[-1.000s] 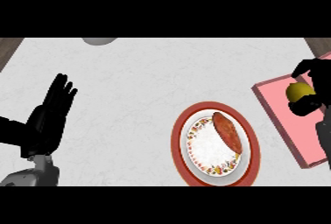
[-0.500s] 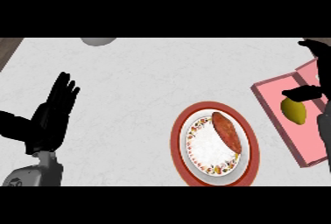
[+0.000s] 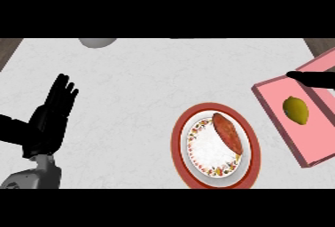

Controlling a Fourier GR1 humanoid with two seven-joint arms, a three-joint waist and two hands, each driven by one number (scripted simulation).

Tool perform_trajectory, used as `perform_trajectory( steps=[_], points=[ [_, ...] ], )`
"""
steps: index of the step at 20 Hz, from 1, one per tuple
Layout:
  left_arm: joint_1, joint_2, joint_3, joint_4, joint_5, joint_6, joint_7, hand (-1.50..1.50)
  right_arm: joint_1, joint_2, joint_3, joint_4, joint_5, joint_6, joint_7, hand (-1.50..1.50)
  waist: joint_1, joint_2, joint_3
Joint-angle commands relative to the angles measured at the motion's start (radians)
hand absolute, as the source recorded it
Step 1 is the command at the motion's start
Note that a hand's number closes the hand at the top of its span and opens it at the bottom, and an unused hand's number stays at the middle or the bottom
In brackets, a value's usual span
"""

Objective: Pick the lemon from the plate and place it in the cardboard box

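The yellow lemon (image 3: 296, 110) lies free on the floor of the pink box (image 3: 273, 109) at the right edge. Only one black finger of my right hand (image 3: 314, 79) shows, pointing left over the box's upper part, apart from the lemon. The red-rimmed plate (image 3: 179, 146) sits left of the box and holds a reddish-brown sweet potato (image 3: 227, 133). My left hand (image 3: 51, 116) rests open at the left side, fingers straight and pointing up, far from the plate.
A grey round object (image 3: 98, 42) is cut off by the view's top edge at upper left. Dark wood shows past the counter's corners at top left and top right. White counter spreads between my left hand and the plate.
My right hand let go of the lemon, which now lies in the box. The hand has drawn back up and to the right, mostly out of view. The left hand barely shifted.
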Motion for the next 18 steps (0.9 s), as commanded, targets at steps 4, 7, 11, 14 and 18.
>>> perform_trajectory(
  steps=[4,7,11,14,18],
  points=[
    [-0.013,0.017,0.037,0.023,0.038,-0.023,-0.007,0.00,0.013,0.031,-0.194,-0.061,-0.307,0.042,0.011,-1.50,-0.004,0.001,-0.001],
    [0.003,0.002,0.025,0.069,0.018,-0.028,-0.070,0.00,0.019,-0.024,-0.256,-0.018,-0.399,0.072,-0.012,-1.50,0.003,0.004,-0.001],
    [0.012,0.003,0.012,0.035,0.015,-0.033,-0.046,0.00,0.150,-0.074,-0.327,-0.041,-0.493,0.118,-0.089,-1.50,0.002,0.003,-0.001],
    [0.045,-0.006,0.030,0.097,0.033,-0.063,-0.135,0.00,0.191,-0.073,-0.351,-0.114,-0.555,0.121,-0.078,-1.50,0.001,0.003,-0.001],
    [0.012,-0.007,0.012,-0.039,0.010,0.006,0.010,0.00,0.247,-0.102,-0.372,-0.017,-0.597,0.125,-0.175,-1.50,0.006,0.003,-0.001]
  ],
)
